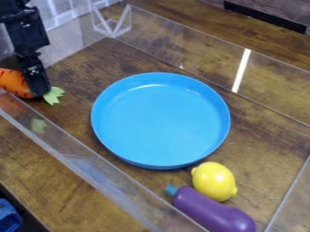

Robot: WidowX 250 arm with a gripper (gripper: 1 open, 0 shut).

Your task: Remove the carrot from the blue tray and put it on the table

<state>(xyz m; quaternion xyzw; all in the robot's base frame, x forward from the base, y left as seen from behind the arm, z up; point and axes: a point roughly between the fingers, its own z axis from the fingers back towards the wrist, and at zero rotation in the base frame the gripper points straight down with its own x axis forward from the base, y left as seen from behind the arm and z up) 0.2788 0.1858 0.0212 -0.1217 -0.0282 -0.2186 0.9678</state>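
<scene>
Carrot on table, at open jaws.

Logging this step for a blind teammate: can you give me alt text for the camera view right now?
The carrot lies on the table at far left, outside the empty blue tray, with the black gripper open and pointing down over its leafy end. A yellow lemon and purple eggplant sit at the front right.

A yellow lemon lies touching a purple eggplant, both near the clear front wall.
</scene>
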